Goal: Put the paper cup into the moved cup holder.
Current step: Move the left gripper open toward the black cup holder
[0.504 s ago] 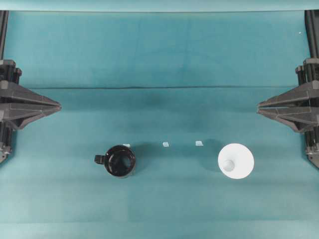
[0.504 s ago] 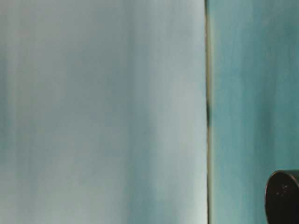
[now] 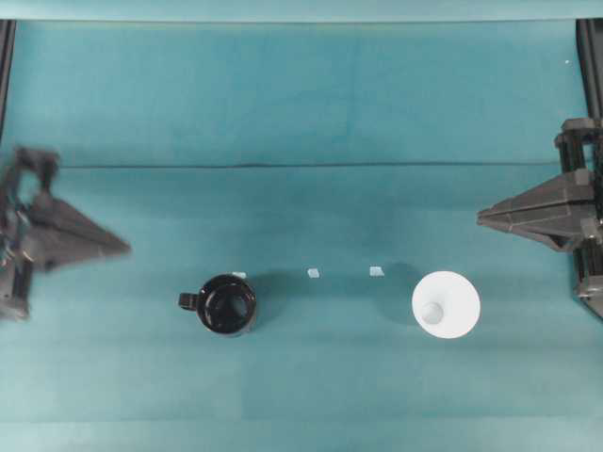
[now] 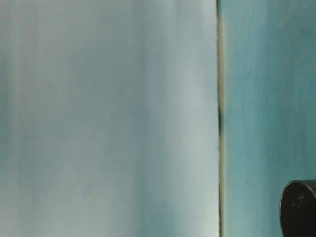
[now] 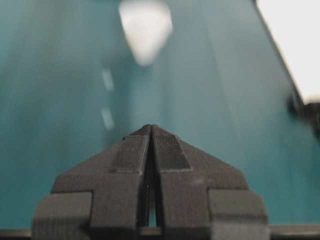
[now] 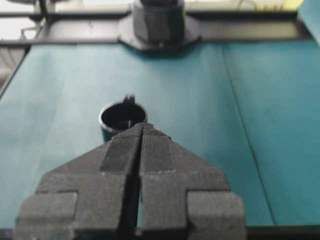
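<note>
Two closed, empty hands, left (image 3: 122,250) and right (image 3: 482,218), well apart from paper cup (image 3: 446,304) and cup holder (image 3: 226,304).

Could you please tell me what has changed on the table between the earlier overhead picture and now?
The left gripper has swung down and slightly toward the middle, blurred with motion; the right gripper has edged down and inward a little. Both keep their jaws shut and hold nothing. The paper cup and the cup holder stayed put.

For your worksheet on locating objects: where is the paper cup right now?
In the overhead view the paper cup stands on the right of the teal table, apart from the black cup holder on the left.
</note>
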